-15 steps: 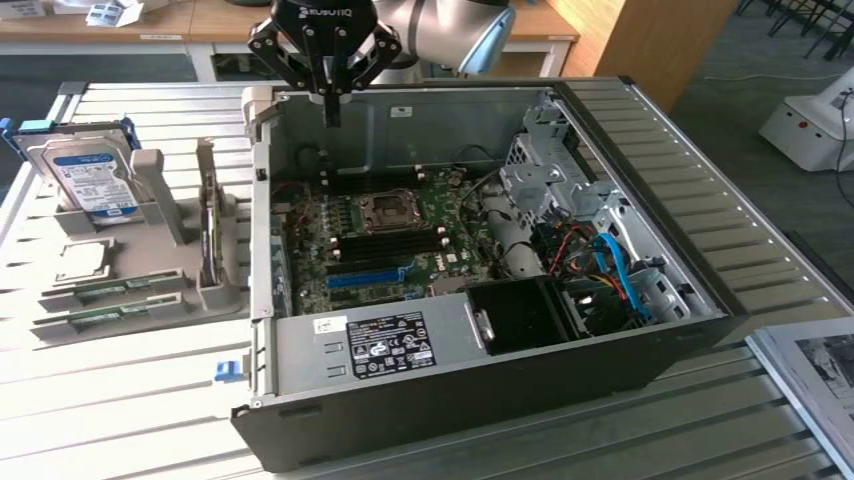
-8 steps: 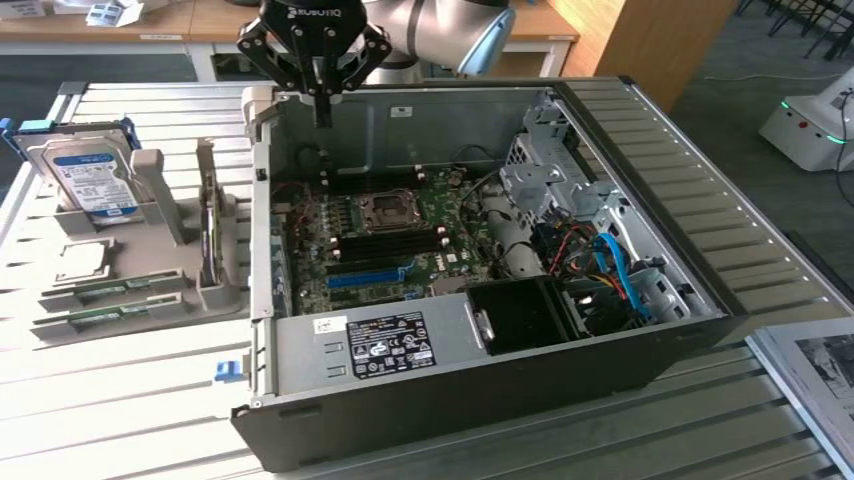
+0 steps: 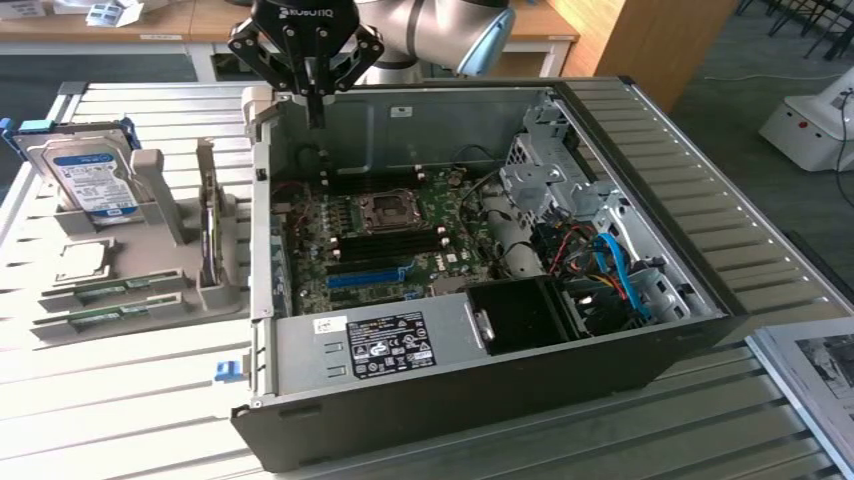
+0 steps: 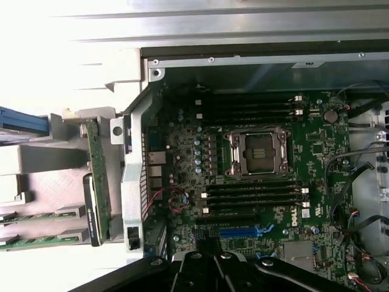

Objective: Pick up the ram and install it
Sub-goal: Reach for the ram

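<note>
Two ram sticks (image 3: 114, 292) were noted, apparently untouched, at the holder's (image 3: 187, 298) near edge; gripper (image 3: 316, 112) fingers were closed, nothing held.

The computer case (image 3: 467, 412) is matt black outside, grey metal inside. The table (image 3: 120, 420) is pale ribbed metal. At the exterior view's left, the shiny metal hard drive (image 3: 87, 180) and green circuit-board ram (image 3: 118, 291) sit in a matt grey plastic holder (image 3: 150, 185).

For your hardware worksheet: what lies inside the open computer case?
A motherboard with CPU socket, black memory slots, blue slot, cables. The labelled metal box covers what lies beneath.
</note>
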Available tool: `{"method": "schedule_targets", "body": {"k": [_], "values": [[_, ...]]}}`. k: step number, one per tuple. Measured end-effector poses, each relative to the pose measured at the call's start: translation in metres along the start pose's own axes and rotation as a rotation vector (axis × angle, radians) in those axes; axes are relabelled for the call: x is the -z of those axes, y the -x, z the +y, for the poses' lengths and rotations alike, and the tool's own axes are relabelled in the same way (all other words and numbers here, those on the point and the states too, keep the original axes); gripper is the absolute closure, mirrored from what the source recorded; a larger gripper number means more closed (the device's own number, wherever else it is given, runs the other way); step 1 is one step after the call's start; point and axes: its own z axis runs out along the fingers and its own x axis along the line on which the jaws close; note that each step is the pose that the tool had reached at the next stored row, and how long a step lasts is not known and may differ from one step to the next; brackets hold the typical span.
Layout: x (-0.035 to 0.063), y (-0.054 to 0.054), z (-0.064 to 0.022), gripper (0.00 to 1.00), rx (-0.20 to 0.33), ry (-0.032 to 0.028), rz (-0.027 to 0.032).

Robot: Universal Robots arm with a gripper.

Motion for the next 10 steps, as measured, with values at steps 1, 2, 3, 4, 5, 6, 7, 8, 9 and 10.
{"method": "schedule_targets", "body": {"k": [1, 2, 3, 4, 5, 6, 7, 8, 9, 10], "values": [[0.0000, 0.0000, 0.0000, 0.90, 0.000, 0.0000, 0.0000], [-0.0001, 0.0000, 0.0000, 0.90, 0.000, 0.0001, -0.0001], [-0.0001, -0.0005, 0.0000, 0.90, 0.000, 0.0001, -0.0001], [-0.0001, -0.0009, 0.0000, 0.90, 0.000, 0.0001, -0.0001], [-0.0001, -0.0013, -0.0001, 0.90, 0.000, 0.0000, 0.0002], [-0.0001, -0.0018, -0.0002, 0.90, 0.000, 0.0000, 0.0002], [-0.0001, -0.0023, -0.0002, 0.90, 0.000, 0.0000, 0.0003], [-0.0002, -0.0030, -0.0003, 0.90, 0.000, 0.0000, 0.0003], [-0.0001, -0.0038, -0.0003, 0.90, 0.000, 0.0000, 0.0004], [-0.0002, -0.0045, -0.0004, 0.90, 0.000, 0.0000, 0.0004]]}}
